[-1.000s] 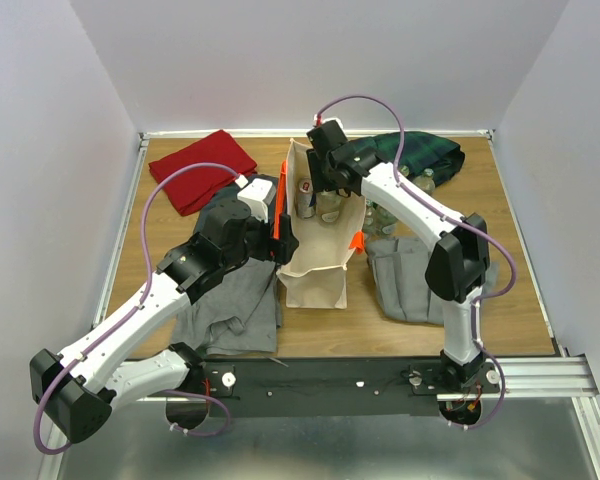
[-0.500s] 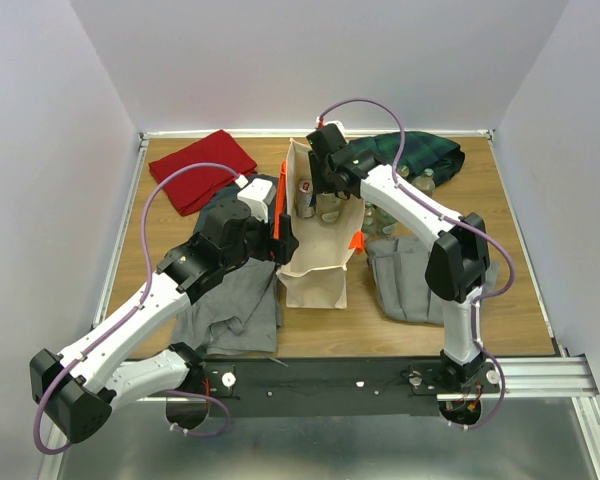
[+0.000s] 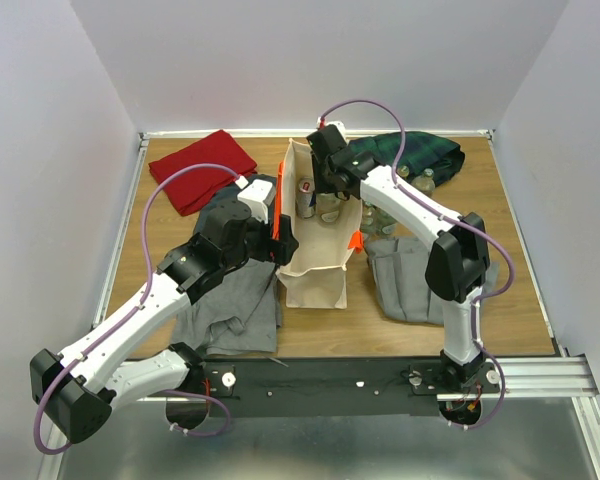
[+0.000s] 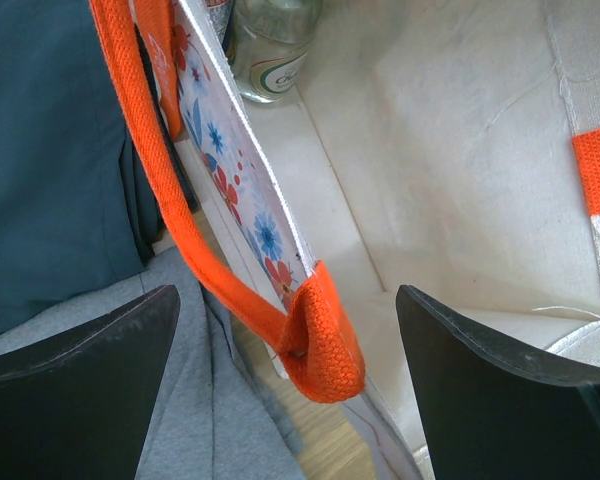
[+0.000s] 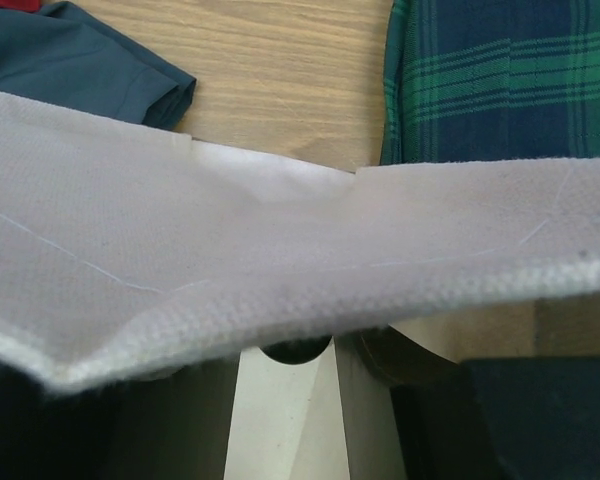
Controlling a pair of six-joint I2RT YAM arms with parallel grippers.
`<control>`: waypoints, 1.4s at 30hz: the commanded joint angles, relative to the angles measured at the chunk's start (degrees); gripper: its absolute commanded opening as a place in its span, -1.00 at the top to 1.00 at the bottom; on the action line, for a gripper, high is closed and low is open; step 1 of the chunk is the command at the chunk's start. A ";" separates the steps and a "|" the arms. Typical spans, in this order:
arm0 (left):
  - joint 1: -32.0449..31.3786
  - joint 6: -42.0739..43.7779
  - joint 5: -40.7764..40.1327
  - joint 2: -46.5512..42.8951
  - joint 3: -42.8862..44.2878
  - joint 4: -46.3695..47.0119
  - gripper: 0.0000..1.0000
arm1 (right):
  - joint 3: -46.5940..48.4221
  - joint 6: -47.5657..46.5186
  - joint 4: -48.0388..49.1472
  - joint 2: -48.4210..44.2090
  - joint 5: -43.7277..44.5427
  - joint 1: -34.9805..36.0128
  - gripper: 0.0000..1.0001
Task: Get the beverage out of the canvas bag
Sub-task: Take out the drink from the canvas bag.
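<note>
The beige canvas bag with orange handles stands open at mid-table. Glass bottles stand inside its far end; one also shows in the left wrist view. My left gripper is open and straddles the bag's left wall; the orange handle hangs between its jaws, apart from both. My right gripper reaches down into the bag's far end over the bottles. In the right wrist view the bag's rim blocks most of the sight. Its dark fingers stand apart with cream lining between.
A red cloth lies at back left and a green plaid cloth at back right. Grey garments lie left and right of the bag. More bottles stand just right of the bag. A dark teal cloth lies beside the left wall.
The right gripper has edged very slightly down at the bag's far end. The left arm and the bag have not visibly moved.
</note>
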 commanded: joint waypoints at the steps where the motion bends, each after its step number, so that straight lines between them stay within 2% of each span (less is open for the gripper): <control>1: 0.35 0.49 -0.85 -0.89 -0.52 -0.11 -0.98 | -2.01 1.46 0.97 0.47 1.55 0.23 0.02; 5: 0.35 0.40 -0.76 -0.80 -0.61 -0.29 -0.98 | -2.62 1.63 1.23 0.30 1.20 0.15 -0.05; 20: 0.35 0.40 -1.03 -0.89 -0.61 -0.38 -0.98 | -2.89 2.60 3.08 -0.14 -0.12 -0.82 -0.05; 26: 0.35 0.31 -0.94 -0.89 -0.78 -0.38 -0.98 | -1.75 3.13 3.34 -0.40 -0.82 -1.35 -0.14; 34: 0.35 0.23 -0.59 -0.72 -0.52 -0.11 -0.98 | 7.99 1.54 -4.64 2.49 -0.47 -1.35 -0.15; 42: 0.35 0.23 -0.76 -0.98 -0.52 -0.46 -0.98 | 9.60 0.84 -8.52 3.90 -2.14 -1.70 -0.15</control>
